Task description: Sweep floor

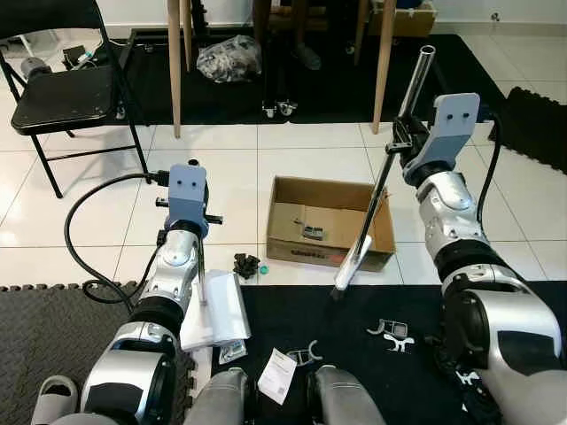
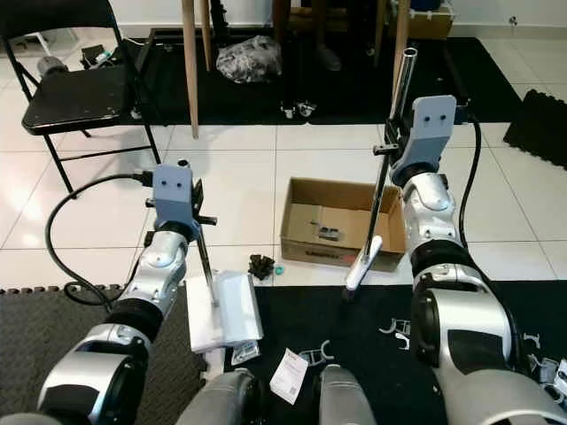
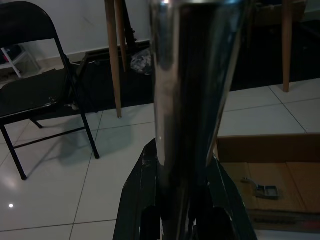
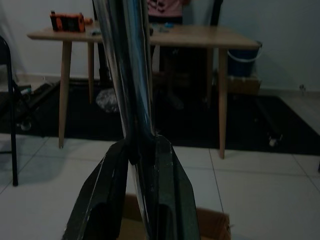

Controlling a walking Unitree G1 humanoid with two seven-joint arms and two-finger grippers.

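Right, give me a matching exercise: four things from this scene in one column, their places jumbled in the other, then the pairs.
Things:
1. open brown cardboard box
2. black folding metal chair
3. white flat dustpan
4. long silver metal broom pole

Places:
A. on the white tiles, far left
B. clamped in the right gripper
C. at the black mat's edge, on the handle the left gripper holds
D. on the tiles between the two arms

Pairs: 1-D, 2-A, 3-C, 4-B

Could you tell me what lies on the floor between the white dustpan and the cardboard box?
In the left eye view, a small dark clump of debris lies on the white tile between the dustpan and the box.
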